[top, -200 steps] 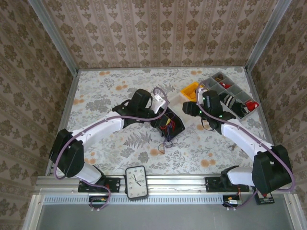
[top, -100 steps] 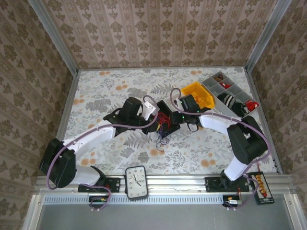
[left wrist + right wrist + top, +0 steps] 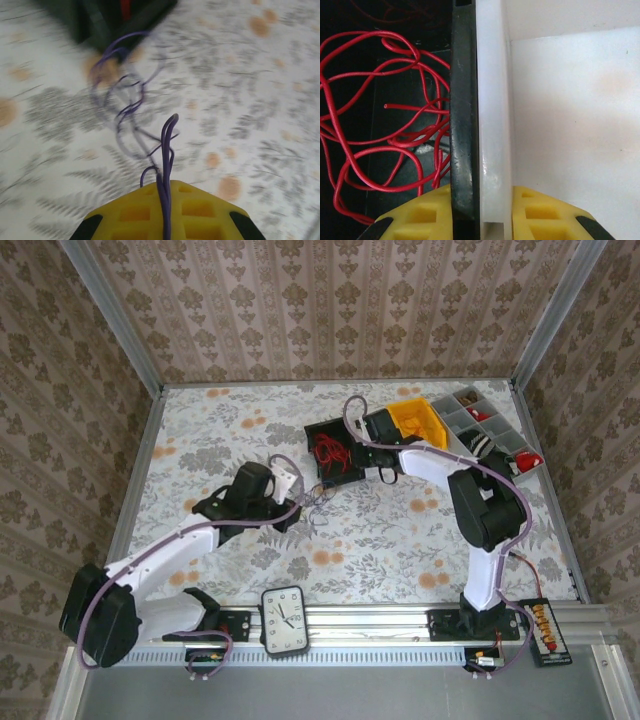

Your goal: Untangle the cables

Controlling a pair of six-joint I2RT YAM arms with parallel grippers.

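Red cables (image 3: 328, 451) (image 3: 380, 125) lie tangled inside a black bin (image 3: 338, 430). My right gripper (image 3: 368, 446) (image 3: 481, 194) is shut across the black bin's wall (image 3: 464, 125) and a white bin's wall (image 3: 492, 125), which are pressed together. A thin purple cable (image 3: 167, 150) is pinched in my shut left gripper (image 3: 288, 504) (image 3: 165, 186) over the table, near and left of the bin. Its loops (image 3: 125, 100) (image 3: 318, 502) trail back toward the black bin (image 3: 100, 20). That view is blurred by motion.
A yellow bin (image 3: 417, 419) stands just right of the right gripper, and a grey compartment tray (image 3: 484, 428) with small parts sits at the far right. A clock (image 3: 284, 619) rests at the near edge. The white bin's floor (image 3: 570, 130) is bare.
The right gripper swung left to the black bin and closed on its wall, and the bin shifted toward the far side. The left gripper drew back near-left, pulling purple cable out.
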